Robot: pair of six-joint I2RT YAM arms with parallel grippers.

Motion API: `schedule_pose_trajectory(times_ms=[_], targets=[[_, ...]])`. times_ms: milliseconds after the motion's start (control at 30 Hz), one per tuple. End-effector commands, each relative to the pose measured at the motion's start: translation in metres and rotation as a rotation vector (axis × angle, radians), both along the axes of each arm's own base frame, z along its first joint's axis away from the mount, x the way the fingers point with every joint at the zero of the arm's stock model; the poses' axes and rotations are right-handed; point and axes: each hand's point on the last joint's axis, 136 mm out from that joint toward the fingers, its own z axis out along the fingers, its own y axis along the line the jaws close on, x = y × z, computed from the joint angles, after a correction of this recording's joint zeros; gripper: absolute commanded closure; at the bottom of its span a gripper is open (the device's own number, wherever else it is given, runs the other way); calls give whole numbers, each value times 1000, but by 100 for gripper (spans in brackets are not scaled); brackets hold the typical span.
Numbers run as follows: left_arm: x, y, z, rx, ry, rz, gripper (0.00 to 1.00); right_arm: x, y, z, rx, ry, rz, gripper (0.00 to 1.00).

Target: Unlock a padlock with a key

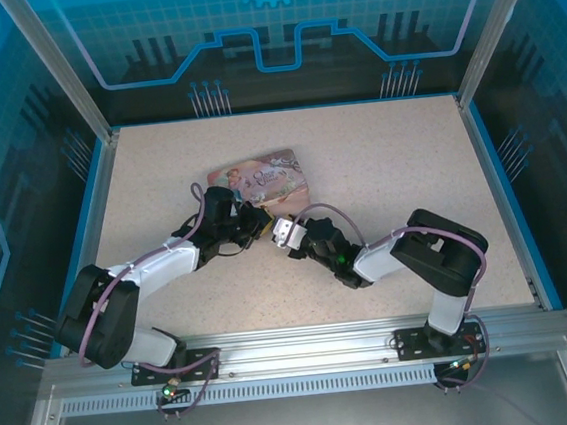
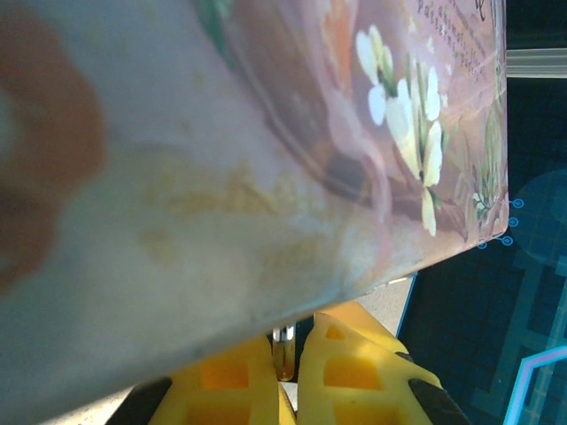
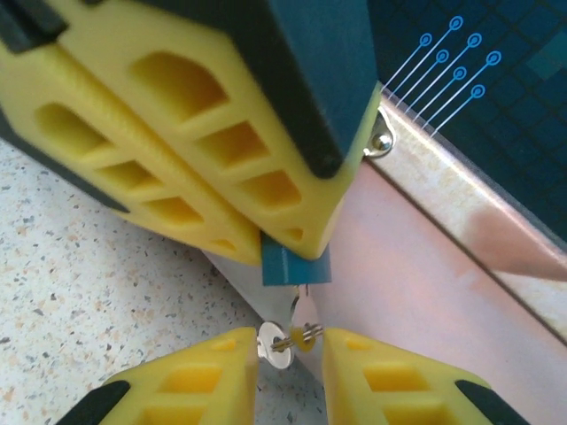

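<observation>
From above, the left hand (image 1: 254, 223) and right hand (image 1: 277, 231) meet beside the tin (image 1: 265, 177). Left wrist: the left hand pinches the padlock (image 2: 283, 350). Right wrist: the right hand, narrow, straddles the key (image 3: 282, 341) under the padlock; a skewed twist could slip it.

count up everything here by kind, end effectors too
tin: 1
padlock: 1
key: 2
end effector: 2 (left end effector, right end effector)
total: 6
</observation>
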Motion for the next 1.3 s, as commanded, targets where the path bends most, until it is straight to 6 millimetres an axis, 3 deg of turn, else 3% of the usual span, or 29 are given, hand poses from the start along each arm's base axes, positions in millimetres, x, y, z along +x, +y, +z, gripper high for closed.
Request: schedule_pose_trajectory(times_ms=[0,133,567,1267], targets=[[-1,-6,20,-73,-31,-22,100,8,4,7,38,-3,-12,74],[-2,-6,19,-75,-27,-21,100,9,6,10,48,-3,-11,74],[-1,-6,20,-85,-33,-18,100,9,6,4,25,30,-8,91],[-2,-5,24,-91,-42,-15,100,8,1,-6,-34,50,-15,81]])
